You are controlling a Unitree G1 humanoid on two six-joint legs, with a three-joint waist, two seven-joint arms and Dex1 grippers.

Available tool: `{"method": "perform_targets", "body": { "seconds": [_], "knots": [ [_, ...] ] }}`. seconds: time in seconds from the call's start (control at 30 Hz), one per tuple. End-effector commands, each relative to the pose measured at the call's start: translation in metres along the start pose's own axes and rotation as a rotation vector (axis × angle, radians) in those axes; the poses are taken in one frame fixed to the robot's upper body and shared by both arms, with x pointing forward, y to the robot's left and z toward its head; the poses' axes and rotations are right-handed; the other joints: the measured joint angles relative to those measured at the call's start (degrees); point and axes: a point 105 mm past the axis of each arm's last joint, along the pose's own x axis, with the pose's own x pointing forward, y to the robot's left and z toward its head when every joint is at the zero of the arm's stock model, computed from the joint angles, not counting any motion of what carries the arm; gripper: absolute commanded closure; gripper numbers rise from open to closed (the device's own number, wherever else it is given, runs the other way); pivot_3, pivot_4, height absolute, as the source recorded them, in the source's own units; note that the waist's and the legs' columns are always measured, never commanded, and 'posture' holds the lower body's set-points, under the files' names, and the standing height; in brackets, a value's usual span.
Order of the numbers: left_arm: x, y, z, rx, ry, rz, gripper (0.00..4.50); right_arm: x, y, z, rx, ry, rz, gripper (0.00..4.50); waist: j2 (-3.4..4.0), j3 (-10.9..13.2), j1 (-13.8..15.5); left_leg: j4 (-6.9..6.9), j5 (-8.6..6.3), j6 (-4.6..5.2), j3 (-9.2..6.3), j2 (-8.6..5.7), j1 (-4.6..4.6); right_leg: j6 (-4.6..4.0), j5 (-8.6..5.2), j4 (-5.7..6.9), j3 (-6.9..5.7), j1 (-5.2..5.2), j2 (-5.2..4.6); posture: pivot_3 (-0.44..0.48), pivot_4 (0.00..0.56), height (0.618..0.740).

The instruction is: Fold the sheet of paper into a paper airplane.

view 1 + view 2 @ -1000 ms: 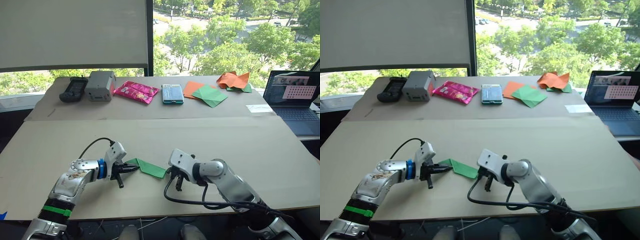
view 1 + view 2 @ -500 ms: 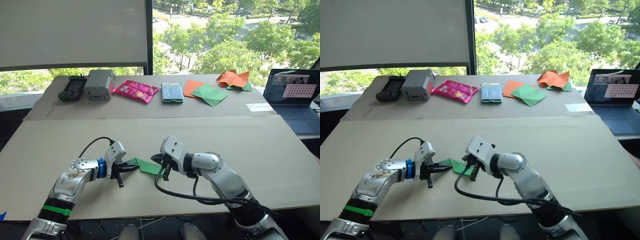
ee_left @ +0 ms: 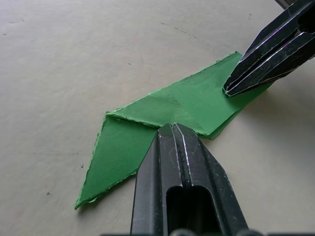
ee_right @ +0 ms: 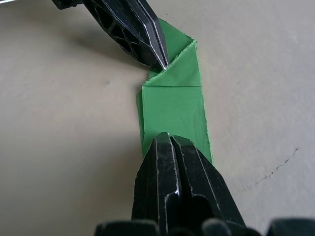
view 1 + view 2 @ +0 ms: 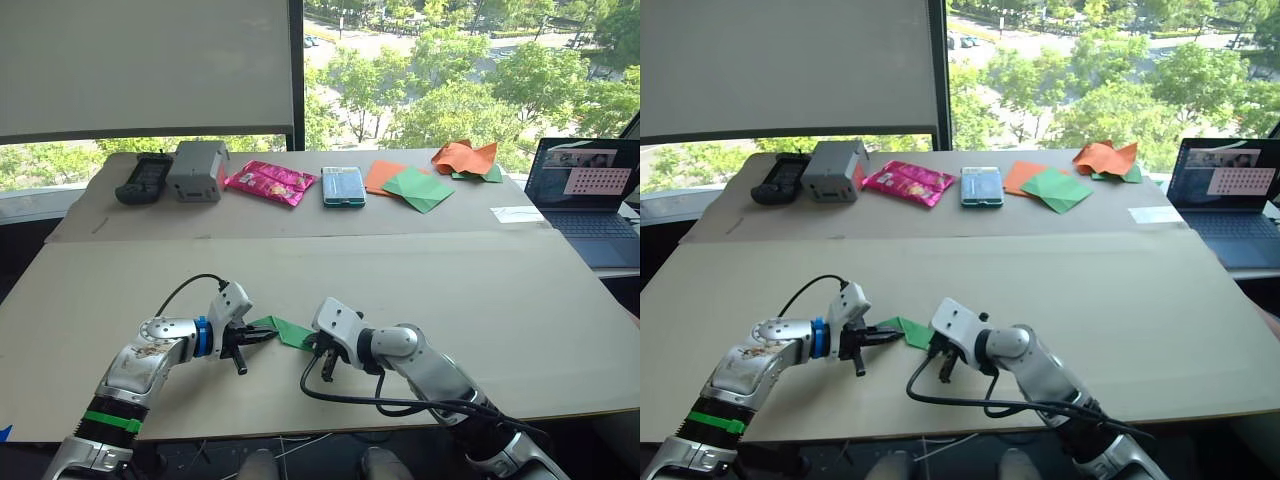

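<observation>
The right gripper [image 5: 322, 358] has moved to the left since half a second ago, its closed tips now resting on the right end of the bright green folded paper sheet [image 3: 162, 118].

One green strip lies flat on the tan cardboard tabletop [image 5: 420, 275], with two grippers on it: the left gripper [image 5: 262, 338], fingers pressed together, presses on its left, angled end, and the right gripper's fingers are likewise pressed together. Wide bare board surrounds the strip; along the far edge lie one orange-and-green flat sheet pair [image 5: 405, 184], one crumpled orange paper [image 5: 465, 158], one pink packet [image 5: 272, 181].
</observation>
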Motion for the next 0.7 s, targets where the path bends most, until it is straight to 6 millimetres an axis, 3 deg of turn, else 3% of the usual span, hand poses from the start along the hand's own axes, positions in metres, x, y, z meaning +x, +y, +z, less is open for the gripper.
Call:
{"method": "perform_targets", "body": {
  "seconds": [0.03,0.3,0.7],
  "knots": [
    [0.001,-0.003,0.02,0.006,-0.057,-0.011,4.5,0.003,0.004,-0.034,0.052,0.13,0.008,4.47,-0.01,0.0,0.0,0.0,0.0,0.0,0.0,0.0,0.0,0.0,0.0,0.0,0.0,0.01,0.0,0.0,0.15,0.721],
    [0.009,-0.012,0.041,0.029,-0.101,-0.059,4.5,0.004,0.007,-0.037,0.057,0.147,0.015,4.47,-0.04,0.0,-0.2,0.01,0.0,0.0,0.0,0.0,0.0,0.0,0.0,0.0,0.0,0.01,0.0,0.0,0.15,0.721],
    [0.047,-0.014,0.019,0.023,-0.045,-0.08,4.5,0.004,0.008,-0.036,0.057,0.151,0.014,4.47,-0.12,-0.1,-0.2,0.01,0.01,0.02,0.0,0.0,0.05,0.01,0.0,0.01,0.0,0.06,0.02,0.0,0.15,0.721]
  ]
}}
